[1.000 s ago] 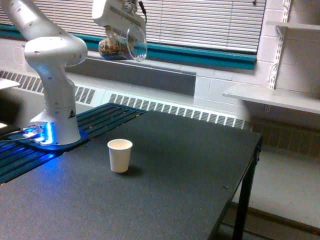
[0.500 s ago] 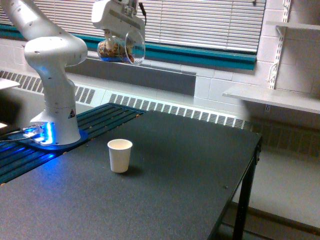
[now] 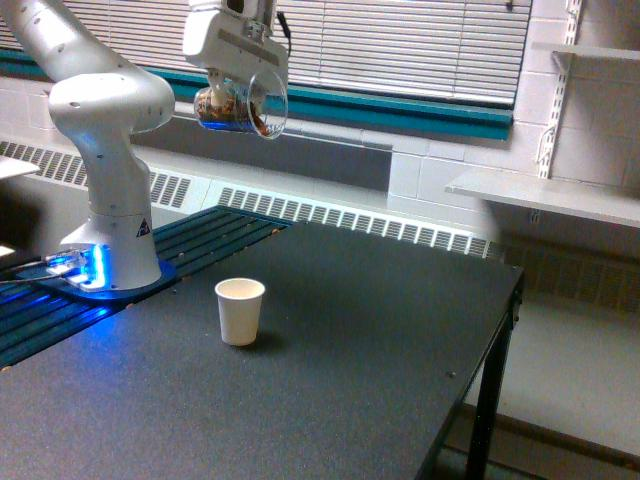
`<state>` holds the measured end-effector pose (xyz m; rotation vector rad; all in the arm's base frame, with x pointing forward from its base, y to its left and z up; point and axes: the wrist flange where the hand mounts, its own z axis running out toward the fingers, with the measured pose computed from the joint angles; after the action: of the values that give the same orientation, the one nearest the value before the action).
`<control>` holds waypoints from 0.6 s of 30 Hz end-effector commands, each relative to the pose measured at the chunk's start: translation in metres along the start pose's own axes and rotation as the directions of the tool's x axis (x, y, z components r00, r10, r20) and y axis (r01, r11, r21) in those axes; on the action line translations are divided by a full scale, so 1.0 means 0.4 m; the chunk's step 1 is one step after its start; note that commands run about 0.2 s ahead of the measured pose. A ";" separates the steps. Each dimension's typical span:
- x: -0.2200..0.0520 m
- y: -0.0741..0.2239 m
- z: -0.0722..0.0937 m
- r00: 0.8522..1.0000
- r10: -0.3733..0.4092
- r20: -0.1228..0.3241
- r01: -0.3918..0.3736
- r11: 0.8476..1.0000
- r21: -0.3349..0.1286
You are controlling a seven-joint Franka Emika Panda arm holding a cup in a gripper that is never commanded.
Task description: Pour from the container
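Arm base (image 3: 110, 230) stands at the far left of the tabletop (image 3: 350, 330), blue light at its foot. Tool (image 3: 236, 72) sits high above the tabletop, near the blinds, clamped on the container (image 3: 243, 103); finger spacing hidden by the tool body. Container is clear, tipped nearly onto its side: long axis close to horizontal, wide mouth pointing to the exterior view's right and slightly downward. Brownish contents lie along its lower side. Paper cup (image 3: 240, 311) stands upright on the tabletop, well below the container, mouth open upward.
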<state>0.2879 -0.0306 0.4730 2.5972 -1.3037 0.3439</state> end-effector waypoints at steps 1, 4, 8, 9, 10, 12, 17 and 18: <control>-0.016 0.000 0.006 1.000 0.012 0.017 -0.012 1.000 -0.001; -0.019 0.001 0.010 1.000 0.014 0.023 -0.014 1.000 -0.003; -0.022 0.004 0.016 0.999 0.020 0.033 -0.020 1.000 -0.006; -0.023 0.005 0.018 0.999 0.021 0.035 -0.021 1.000 -0.006; -0.023 0.005 0.019 0.999 0.023 0.036 -0.023 1.000 -0.007; -0.025 0.006 0.022 0.999 0.027 0.038 -0.026 1.000 -0.009; -0.036 0.009 0.033 0.998 0.034 0.047 -0.033 0.999 -0.014; -0.038 0.009 0.034 0.998 0.036 0.049 -0.035 0.999 -0.014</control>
<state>0.2811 -0.0276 0.4579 2.5987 -1.3384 0.2871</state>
